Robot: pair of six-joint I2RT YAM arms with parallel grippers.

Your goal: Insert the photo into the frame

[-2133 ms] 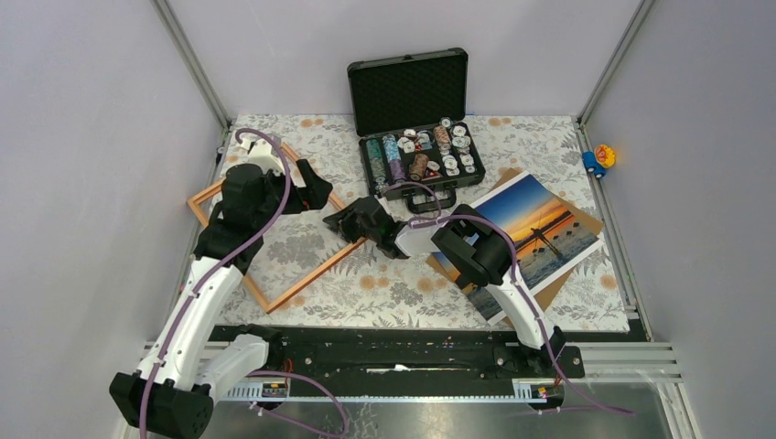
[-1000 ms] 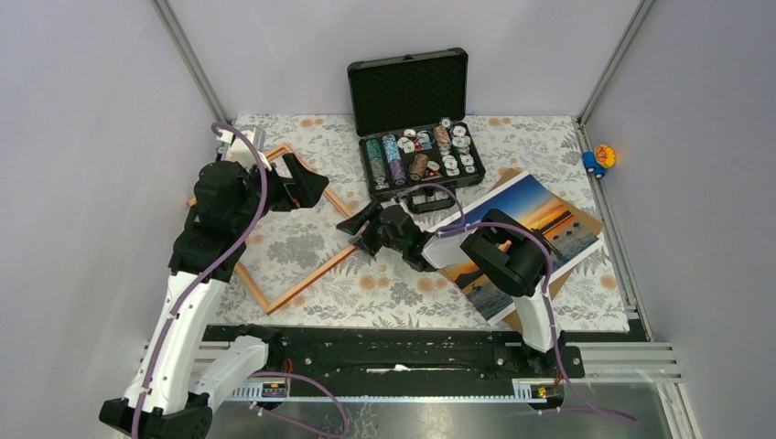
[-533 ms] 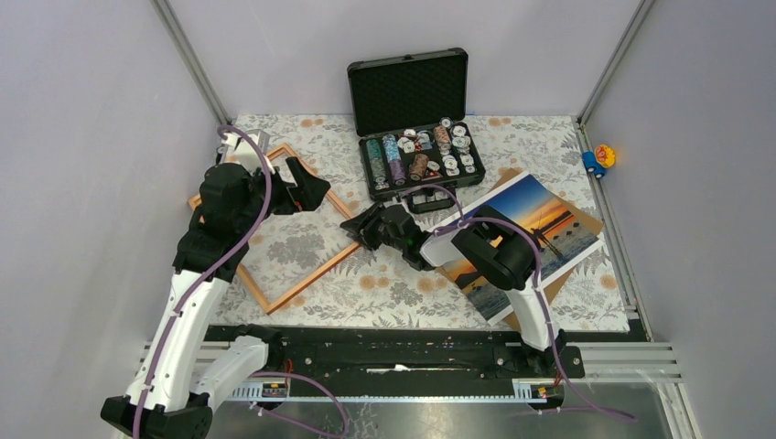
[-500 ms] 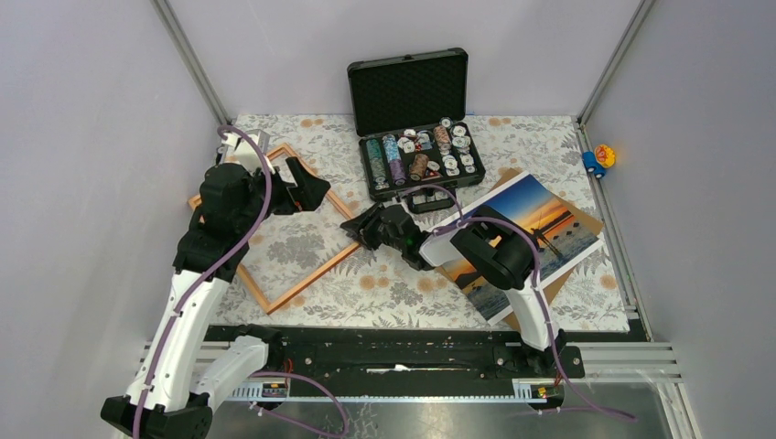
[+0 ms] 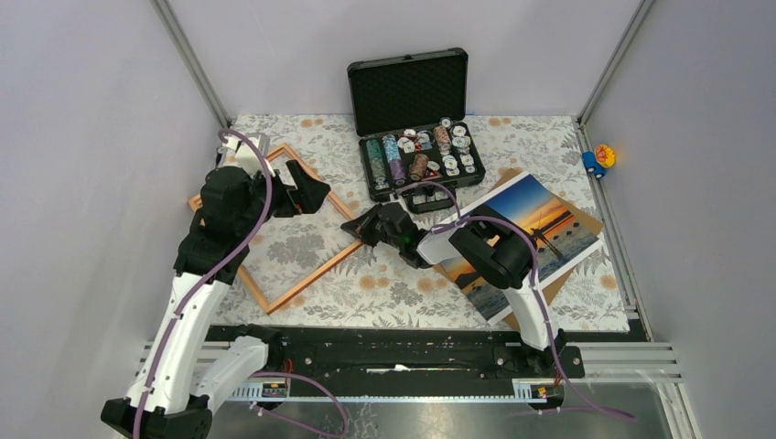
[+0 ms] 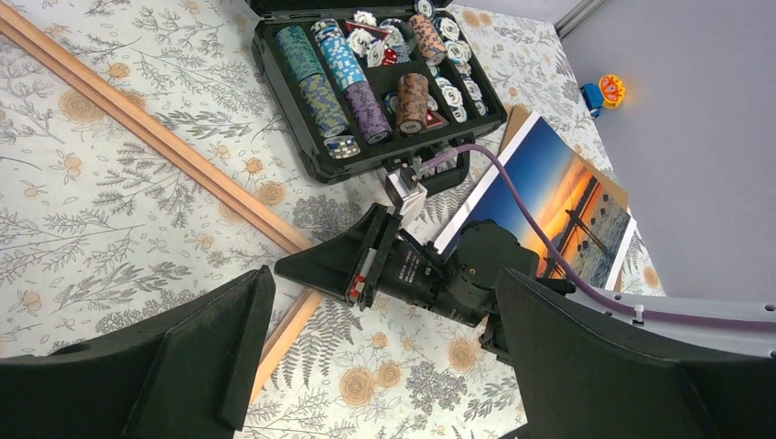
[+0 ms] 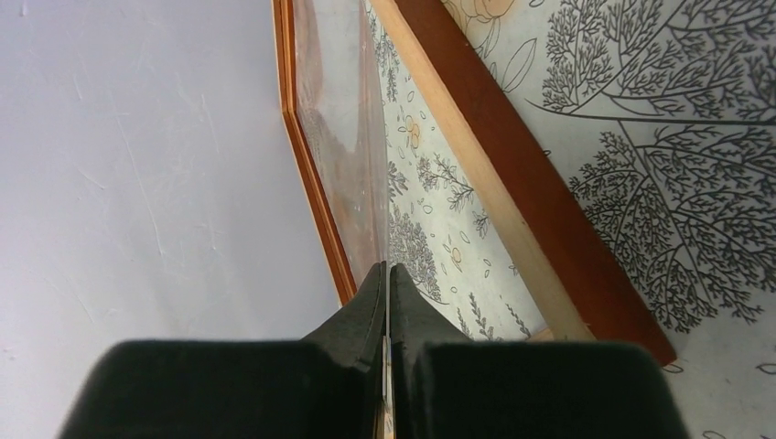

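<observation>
The orange-brown wooden frame (image 5: 311, 279) lies as a diamond on the left of the floral mat; it also shows in the left wrist view (image 6: 183, 151) and the right wrist view (image 7: 512, 183). My right gripper (image 5: 369, 224) is at the frame's right corner, shut on a thin clear pane (image 7: 343, 137) that rises edge-on from the frame. My left gripper (image 5: 307, 190) is open and empty, hovering over the frame's upper right side. The sunset photo (image 5: 526, 229) lies face up on the brown backing board (image 5: 563, 274) at the right, partly hidden by the right arm.
An open black case of chips (image 5: 416, 155) stands at the back centre, close behind my right gripper. A small blue and orange toy (image 5: 599, 157) sits beyond the right rail. The cell walls close in on left and right.
My right gripper has turned and shifted slightly right at the frame's corner. My left arm has drawn back a little to the left. My right gripper has also closed.
</observation>
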